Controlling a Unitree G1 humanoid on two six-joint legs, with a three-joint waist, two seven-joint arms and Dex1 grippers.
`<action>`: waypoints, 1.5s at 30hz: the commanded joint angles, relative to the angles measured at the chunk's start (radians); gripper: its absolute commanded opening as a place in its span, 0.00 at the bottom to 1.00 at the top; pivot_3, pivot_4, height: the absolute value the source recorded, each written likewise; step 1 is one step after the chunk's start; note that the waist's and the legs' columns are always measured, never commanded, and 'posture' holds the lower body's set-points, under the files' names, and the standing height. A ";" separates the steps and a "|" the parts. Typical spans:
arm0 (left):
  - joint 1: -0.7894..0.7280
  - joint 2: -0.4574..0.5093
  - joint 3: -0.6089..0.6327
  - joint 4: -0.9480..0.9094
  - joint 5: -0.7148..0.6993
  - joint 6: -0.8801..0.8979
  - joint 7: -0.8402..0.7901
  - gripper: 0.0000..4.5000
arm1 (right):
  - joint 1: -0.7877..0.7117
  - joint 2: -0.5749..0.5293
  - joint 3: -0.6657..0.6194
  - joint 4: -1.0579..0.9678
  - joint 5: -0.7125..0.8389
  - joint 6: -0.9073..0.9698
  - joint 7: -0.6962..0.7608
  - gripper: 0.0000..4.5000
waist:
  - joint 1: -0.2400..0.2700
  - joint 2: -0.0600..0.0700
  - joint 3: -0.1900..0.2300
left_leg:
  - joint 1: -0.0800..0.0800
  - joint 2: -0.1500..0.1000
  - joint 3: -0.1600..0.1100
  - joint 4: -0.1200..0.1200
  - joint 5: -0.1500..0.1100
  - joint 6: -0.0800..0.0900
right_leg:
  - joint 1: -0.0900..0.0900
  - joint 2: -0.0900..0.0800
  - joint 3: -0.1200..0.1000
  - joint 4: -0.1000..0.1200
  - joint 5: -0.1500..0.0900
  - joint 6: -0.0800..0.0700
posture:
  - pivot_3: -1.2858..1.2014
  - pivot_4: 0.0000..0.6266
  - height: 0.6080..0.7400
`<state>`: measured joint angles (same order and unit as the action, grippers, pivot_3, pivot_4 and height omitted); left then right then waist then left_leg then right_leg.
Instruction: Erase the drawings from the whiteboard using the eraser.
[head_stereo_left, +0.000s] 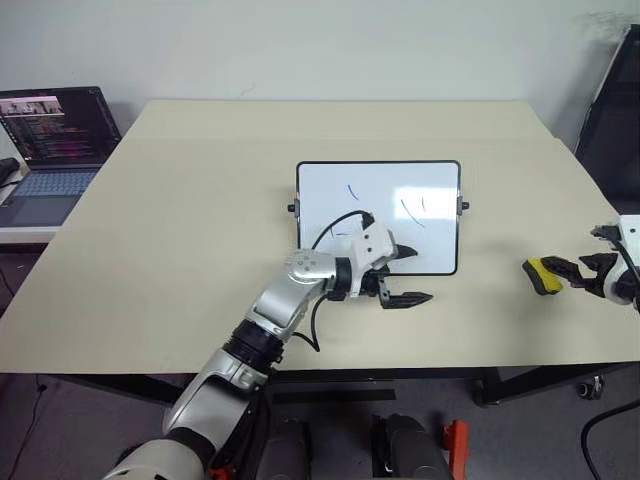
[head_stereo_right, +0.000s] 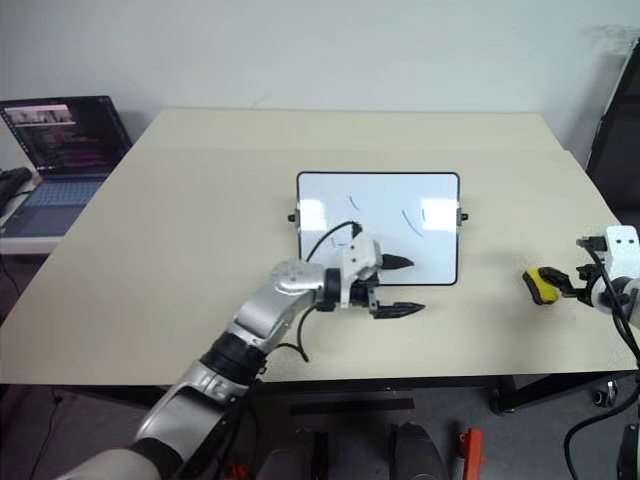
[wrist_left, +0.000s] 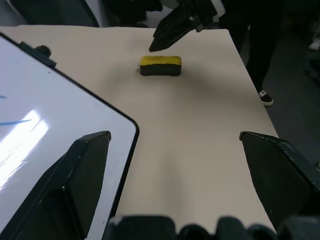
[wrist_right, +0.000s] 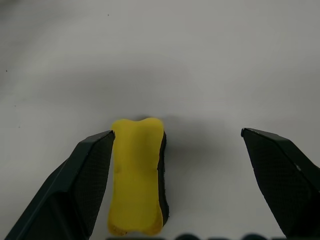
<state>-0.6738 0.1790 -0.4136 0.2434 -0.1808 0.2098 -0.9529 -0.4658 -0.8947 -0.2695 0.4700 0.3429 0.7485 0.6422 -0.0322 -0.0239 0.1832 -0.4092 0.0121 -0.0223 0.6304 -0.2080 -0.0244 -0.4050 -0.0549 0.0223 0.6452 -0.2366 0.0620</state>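
Note:
The whiteboard (head_stereo_left: 378, 215) lies flat at the middle of the table, with the drawings (head_stereo_left: 351, 190) on it as short blue and dark strokes. My left gripper (head_stereo_left: 423, 274) hovers over the board's near right corner, pointing right, open and empty. The yellow eraser (head_stereo_left: 543, 277) with its dark underside rests on the table near the right edge. My right gripper (wrist_right: 177, 132) is open around it. The eraser (wrist_right: 137, 175) lies close against one finger (wrist_right: 85, 175), and the other finger stands well apart. In the left wrist view the eraser (wrist_left: 160, 65) sits ahead, beyond the board's corner (wrist_left: 75, 125).
The beige table (head_stereo_left: 180, 240) has wide free room to the left of and behind the board. An open laptop (head_stereo_left: 55, 140) stands on a side surface at the far left. A dark frame (head_stereo_left: 615, 120) rises beyond the table's right edge.

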 joint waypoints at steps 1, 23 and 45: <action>0.006 -0.002 -0.001 -0.007 0.025 -0.023 -0.002 1.00 | -0.033 -0.022 0.003 0.022 -0.018 -0.027 0.027 0.99 | 0.000 0.000 0.000 | 0.000 0.000 0.000 0.000 0.000 0.000 | 0.000 0.000 0.000 0.000 0.000 0.000 | 0.52 0.24 1.00; 0.026 0.012 0.010 -0.010 0.071 -0.020 0.001 1.00 | 0.019 0.012 0.021 -0.017 -0.028 0.002 0.080 0.90 | 0.001 0.000 0.000 | 0.000 0.000 0.000 0.000 0.000 0.000 | 0.000 0.000 0.000 0.000 0.000 0.000 | 0.52 0.24 1.00; 0.014 0.038 0.075 -0.083 0.013 0.030 -0.008 1.00 | 0.018 0.001 -0.006 -0.141 -0.011 0.023 0.072 0.19 | 0.000 0.000 0.000 | 0.000 0.000 -0.001 0.000 0.000 0.000 | 0.000 0.000 0.000 0.001 0.000 0.000 | 0.52 0.24 1.00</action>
<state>-0.6407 0.2088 -0.3942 0.2311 -0.1235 0.2249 -0.9539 -0.4368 -0.8731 -0.2353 0.3923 0.3129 0.7631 0.7165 -0.0321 -0.0236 0.1831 -0.4092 0.0121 -0.0229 0.6308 -0.2080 -0.0244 -0.4050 -0.0549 0.0220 0.6460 -0.2365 0.0623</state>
